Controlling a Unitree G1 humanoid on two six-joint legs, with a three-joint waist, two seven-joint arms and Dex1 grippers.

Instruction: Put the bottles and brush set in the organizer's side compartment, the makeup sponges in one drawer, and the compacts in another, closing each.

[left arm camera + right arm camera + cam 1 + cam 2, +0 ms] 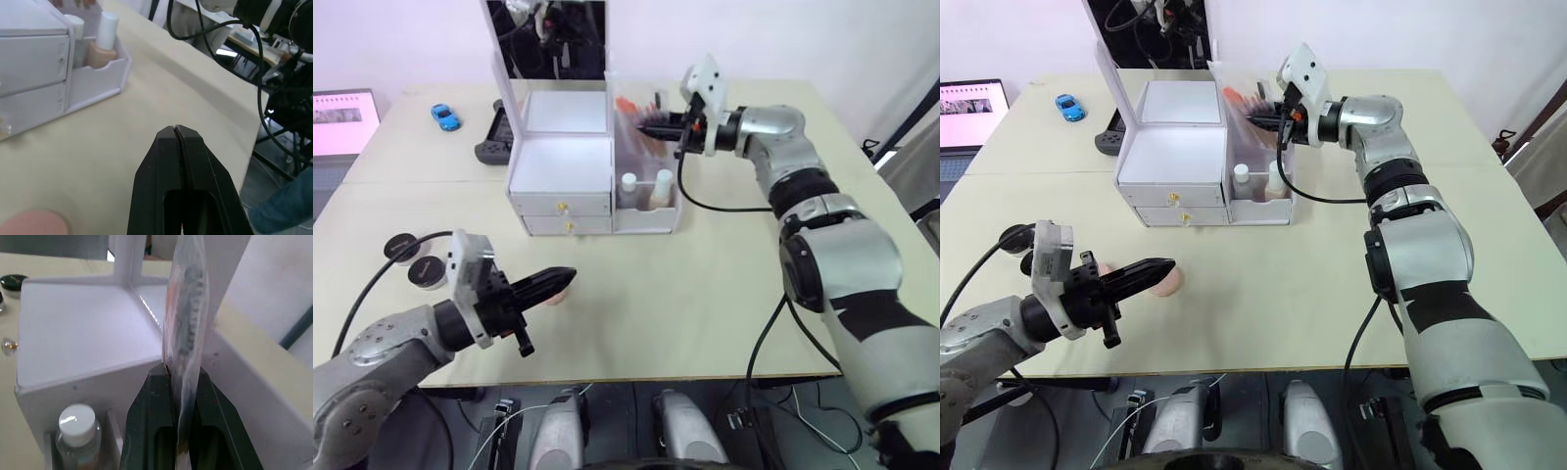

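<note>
The right gripper [649,125] pinches the clear plastic brush set [185,318], standing upright right above the white organizer's side compartment [646,208]; the left gripper [558,279], pressed together, hangs near a pink sponge [1168,283].

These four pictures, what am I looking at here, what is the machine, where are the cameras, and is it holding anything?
It is a humanoid robot with two arms, each ending in two black fingers. Two pictures come from cameras in its head, looking down over a table. The other two come from a camera on each wrist, looking along that arm's fingers.

On the table stands a white organizer with two closed drawers and a side compartment, where two bottles already stand. The right gripper is shut on a clear packet, the brush set, held over that compartment. The left gripper is shut and empty, next to a pink makeup sponge. Two round compacts lie near the left arm. Farther back are a blue toy car and a black controller.
</note>
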